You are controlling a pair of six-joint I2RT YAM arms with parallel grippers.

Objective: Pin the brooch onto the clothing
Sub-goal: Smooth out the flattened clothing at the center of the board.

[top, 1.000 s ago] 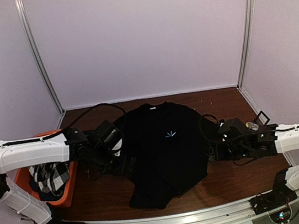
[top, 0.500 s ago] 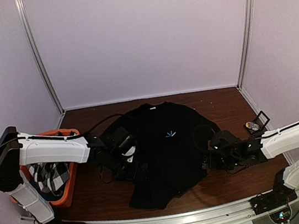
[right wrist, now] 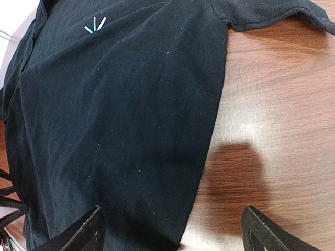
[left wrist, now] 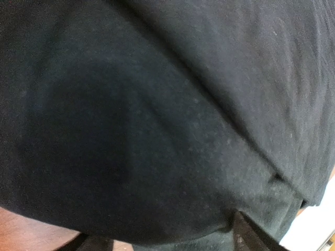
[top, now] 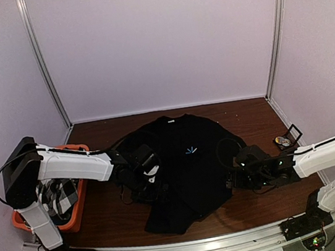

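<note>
- The left arm now reaches further in from the orange plastic basket (top: 75, 226) at 9 o'clock. A second ago the left gripper (top: 156, 188) stood just outside the large black short-sleeved T-shirt (top: 190, 178); now it sits at the shirt's 9 o'clock edge.
- The left wrist view is filled with dark fabric at very close range. The jaws are lost against it, so I cannot tell whether this gripper is open, closing or pinching cloth.
- The right arm is also further in from 3 o'clock than a second ago. The right gripper (right wrist: 171, 214) hovers low over the shirt's 3 o'clock hem with its jaws spread wide and nothing between them. It straddles the line where the fabric meets the brown wooden desk (top: 259, 203).
- The shirt lies spread at the desk's centre with its collar toward 12 o'clock. The small light-blue starburst print (top: 190, 151) faces up, and the shirt shows no visible shift.
- A small pale round item (top: 281, 141) sits at 3 o'clock, beyond the right arm. It may be the brooch, though it is too small to be sure, and neither gripper holds it.
- The black-and-white checked cloth (top: 59, 197) lies in the basket, apart from both grippers.
- Both arms closing on the garment suggests they are steadying or arranging it. Pinning looks not yet begun, and the brooch is not yet picked up.
</note>
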